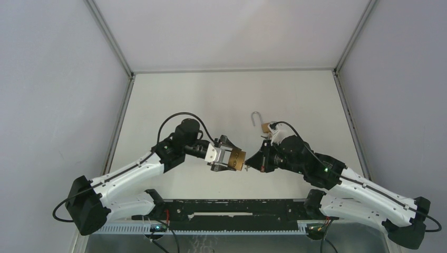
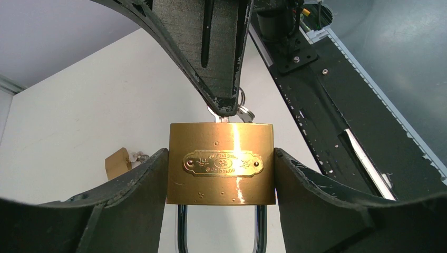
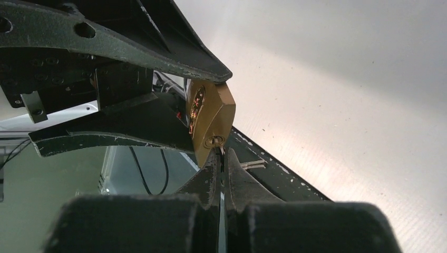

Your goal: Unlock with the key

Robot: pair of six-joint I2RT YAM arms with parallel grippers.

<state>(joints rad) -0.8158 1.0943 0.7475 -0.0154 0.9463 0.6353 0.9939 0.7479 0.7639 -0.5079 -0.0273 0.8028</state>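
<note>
My left gripper [image 1: 235,159] is shut on a brass padlock [image 1: 238,158] and holds it above the table by its sides. In the left wrist view the padlock [image 2: 221,163] sits between the two fingers [image 2: 132,195], with its steel shackle [image 2: 182,229] pointing back toward the wrist. My right gripper [image 1: 253,162] is shut on a small silver key [image 2: 222,117], its tip at the padlock's bottom face. In the right wrist view the shut gripper [image 3: 222,156] meets the keyhole [image 3: 213,140] of the padlock [image 3: 211,113]. A key ring [image 2: 242,108] hangs beside the key.
A second, smaller brass padlock [image 1: 263,126] with an open shackle lies on the white table [image 1: 174,100] behind the right gripper; it also shows in the left wrist view [image 2: 117,163]. A black rail [image 1: 237,208] runs along the near edge. Grey walls enclose the table.
</note>
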